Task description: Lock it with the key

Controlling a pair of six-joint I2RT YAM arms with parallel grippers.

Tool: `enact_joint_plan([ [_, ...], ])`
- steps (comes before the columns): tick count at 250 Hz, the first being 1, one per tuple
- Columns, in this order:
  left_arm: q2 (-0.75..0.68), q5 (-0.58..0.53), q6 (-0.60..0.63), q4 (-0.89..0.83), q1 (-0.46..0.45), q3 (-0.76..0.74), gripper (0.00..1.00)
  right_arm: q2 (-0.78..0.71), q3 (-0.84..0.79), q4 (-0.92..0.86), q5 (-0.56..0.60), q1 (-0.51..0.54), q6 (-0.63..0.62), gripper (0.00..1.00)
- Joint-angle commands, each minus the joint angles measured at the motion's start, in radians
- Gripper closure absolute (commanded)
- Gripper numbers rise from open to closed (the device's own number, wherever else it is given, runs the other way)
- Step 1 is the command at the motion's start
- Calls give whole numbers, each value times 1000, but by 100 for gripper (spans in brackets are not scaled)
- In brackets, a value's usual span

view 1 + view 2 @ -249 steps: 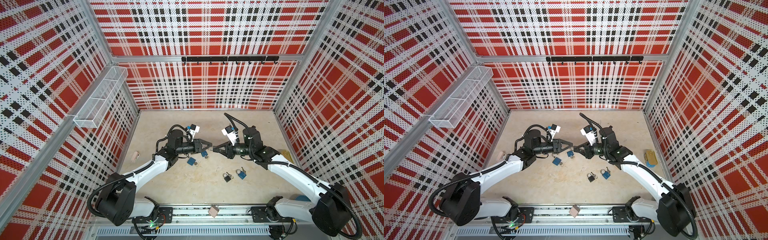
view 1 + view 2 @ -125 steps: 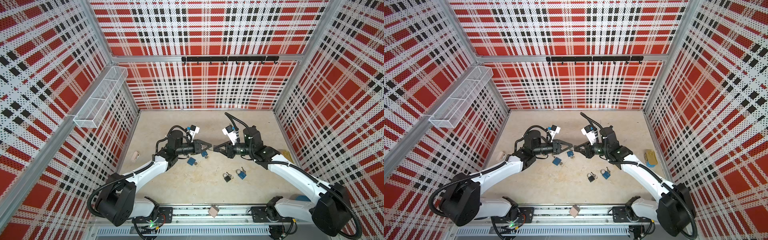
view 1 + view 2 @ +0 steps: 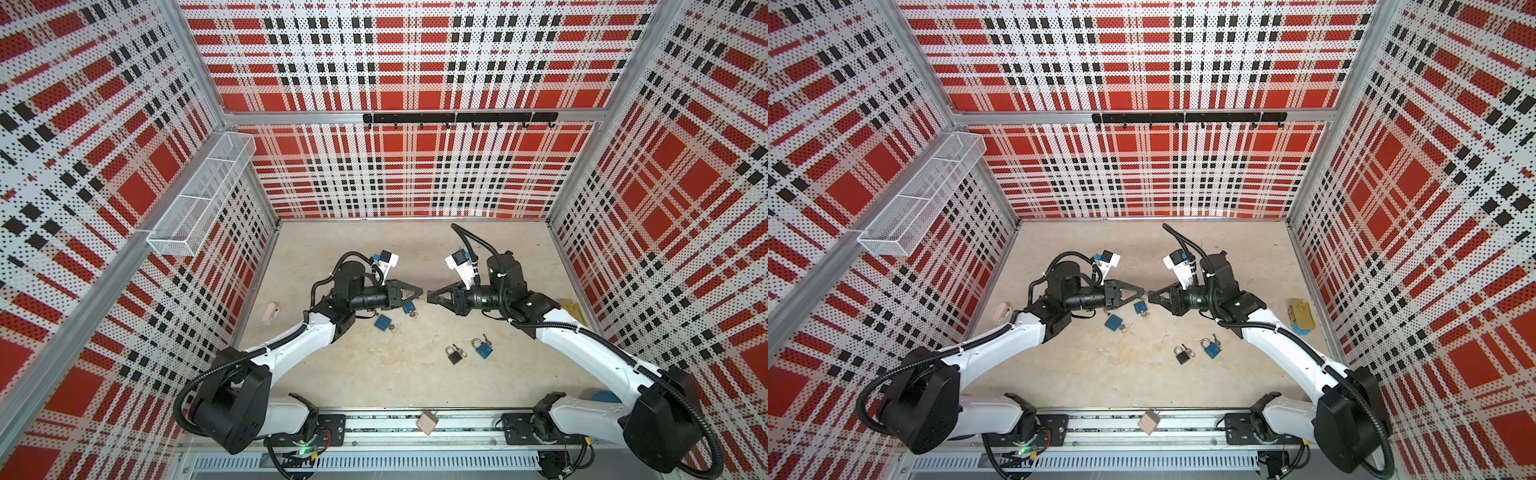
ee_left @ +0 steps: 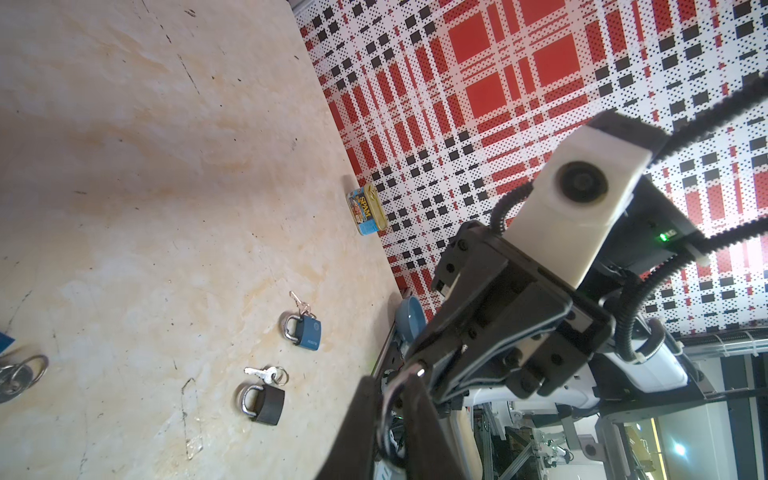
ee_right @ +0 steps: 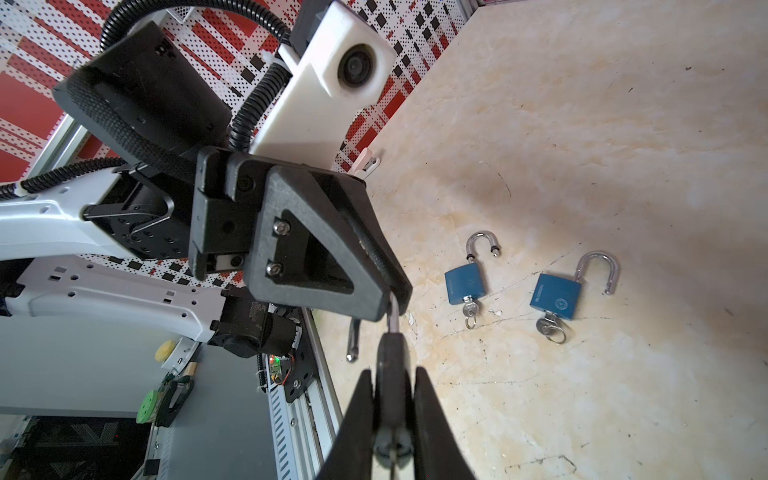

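Left pincer point(image 3: 420, 294) is closing onto a metal bar point(image 5: 391, 312), its end hidden.

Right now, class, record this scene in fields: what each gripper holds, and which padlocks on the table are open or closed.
right gripper: shut on the dark padlock
left gripper: closing on that padlock's metal loop
open, on the table: two open blue padlocks, keys in them
closed, on the table: closed blue padlock, black padlock
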Motion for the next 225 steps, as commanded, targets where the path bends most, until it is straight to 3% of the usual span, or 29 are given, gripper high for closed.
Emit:
enact_joint_plan([
  [1, -11, 18, -6, 17, 7, -23, 84, -18, 43, 88, -24, -4, 1, 100],
  [73, -4, 27, -15, 33, 7, -30, 85, -22, 44, 98, -32, -6, 10, 100],
  [114, 6, 27, -22, 51, 8, -32, 100, -21, 44, 126, -71, -5, 41, 100],
  [225, 28, -14, 31, 54, 6, -41, 100, -12, 44, 246, -216, -14, 185, 100],
])
